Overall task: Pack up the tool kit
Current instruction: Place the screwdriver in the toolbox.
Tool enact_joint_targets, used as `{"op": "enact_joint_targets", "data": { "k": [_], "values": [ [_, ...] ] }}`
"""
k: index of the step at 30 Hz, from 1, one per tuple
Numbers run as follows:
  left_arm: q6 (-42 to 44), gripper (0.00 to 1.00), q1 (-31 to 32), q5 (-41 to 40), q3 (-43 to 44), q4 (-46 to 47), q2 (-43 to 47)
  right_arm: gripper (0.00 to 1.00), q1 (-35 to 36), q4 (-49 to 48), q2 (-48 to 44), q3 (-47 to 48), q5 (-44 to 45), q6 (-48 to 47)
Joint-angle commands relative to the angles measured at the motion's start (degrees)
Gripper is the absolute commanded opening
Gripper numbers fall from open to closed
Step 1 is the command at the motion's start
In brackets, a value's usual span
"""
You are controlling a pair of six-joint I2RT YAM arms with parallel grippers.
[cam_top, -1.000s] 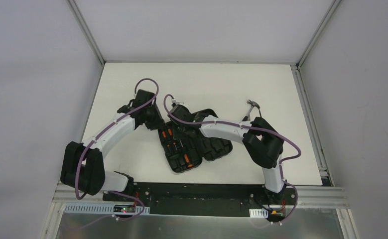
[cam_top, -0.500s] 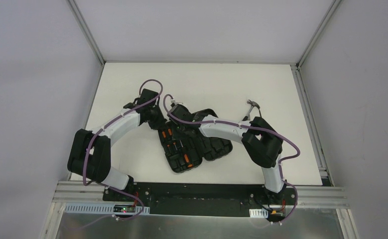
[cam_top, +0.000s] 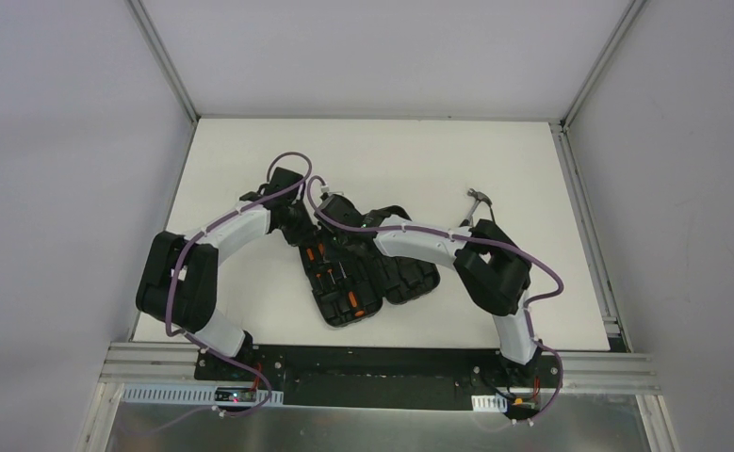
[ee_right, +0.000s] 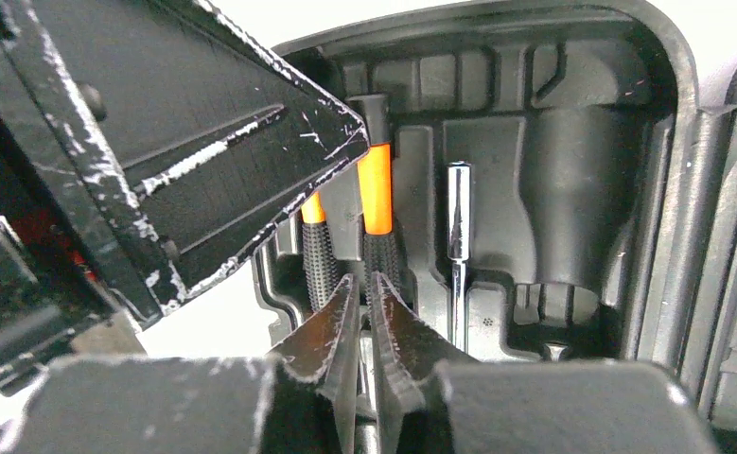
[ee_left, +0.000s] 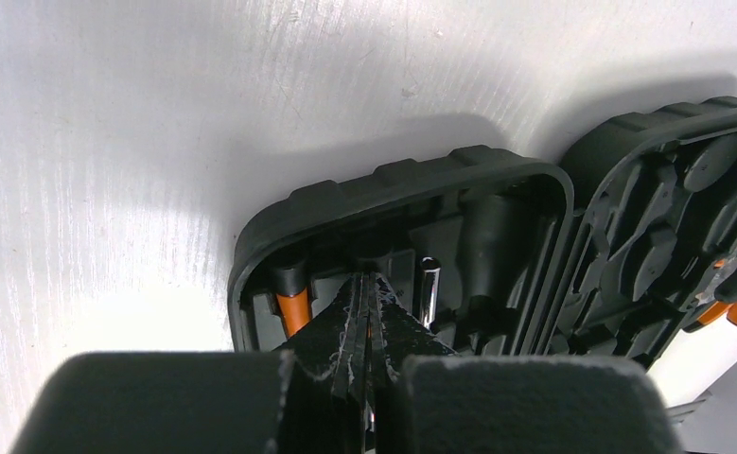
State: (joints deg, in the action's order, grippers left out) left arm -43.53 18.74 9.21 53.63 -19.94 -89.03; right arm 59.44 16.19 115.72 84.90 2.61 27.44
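Case (cam_top: pixel 410 278) lying open and flat at the middle of the white table (cam_top: pixel 250 160), both halves facing up, orange-handled tools (cam_top: pixel 344 282) sitting in the left half. Hovering over the far end of that half, left hand (ee_left: pixel 365 312) pressing its fingers fully together, holding nothing. Close beside it, right hand (ee_right: pixel 364 303) showing only a thin slit between its fingers, tips reaching the knurled orange-and-black screwdriver (ee_right: pixel 377 189) resting in its slot; contact impossible to tell. Hammer (cam_top: pixel 479 200) lying on the table, well apart to the right.

I read no words, labels or numbers anywhere; any print on the case (cam_top: pixel 410 281) may be too small.
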Motion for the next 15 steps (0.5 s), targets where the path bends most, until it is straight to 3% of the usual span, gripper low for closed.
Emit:
{"op": "enact_joint_targets", "data": {
  "k": [1,8,15],
  "values": [
    [-0.9,0.0,0.4,1.4,1.4,0.9,-1.8,0.1,-0.1,2.2,1.3,1.3,-0.4,0.9],
    [-0.9,0.0,0.8,2.4,0.9,0.7,-3.3,0.0,0.0,7.5,4.0,1.4,1.4,1.0],
    [-1.6,0.0,3.0,0.4,0.3,-2.0,-6.4,0.0,0.3,13.3,8.1,2.7,2.8,-1.5]
  ]
}}
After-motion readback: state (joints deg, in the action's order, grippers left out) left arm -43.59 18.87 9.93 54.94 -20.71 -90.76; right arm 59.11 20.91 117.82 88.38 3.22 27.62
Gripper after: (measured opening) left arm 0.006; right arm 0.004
